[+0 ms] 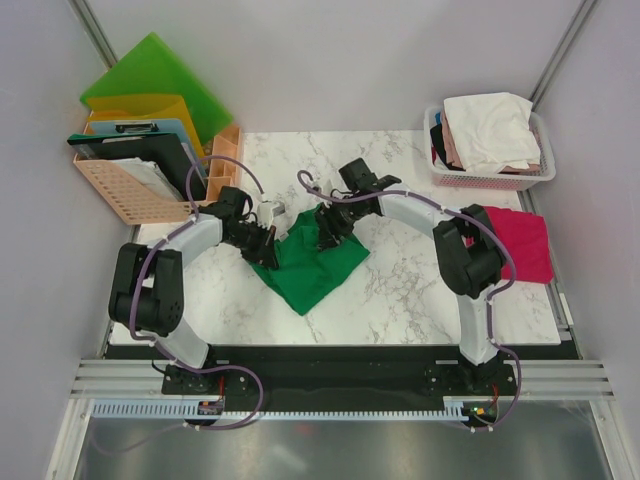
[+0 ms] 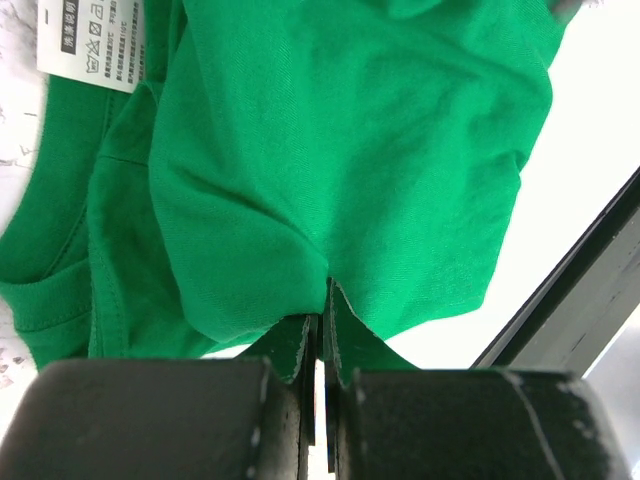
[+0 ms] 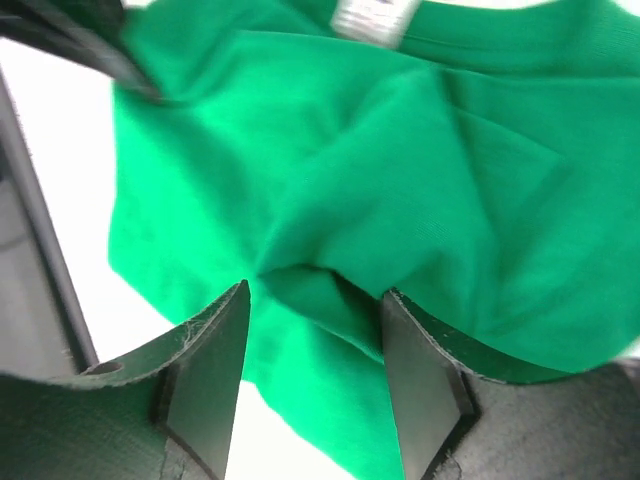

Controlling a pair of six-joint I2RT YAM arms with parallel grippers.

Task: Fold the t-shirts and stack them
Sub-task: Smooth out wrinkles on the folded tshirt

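A green t-shirt lies bunched in the middle of the marble table, its upper edge lifted between the two arms. My left gripper is shut on a pinch of its cloth, which fans out from the closed jaws. My right gripper stands open at the shirt's top right. A raised fold of green cloth sits between its two fingers, which do not press it. A magenta-red t-shirt lies flat at the table's right edge. A white t-shirt tops the heap in the basket.
A white basket of clothes stands at the back right. An orange rack with folders and a green sheet stands at the back left. A care label shows at the green shirt's collar.
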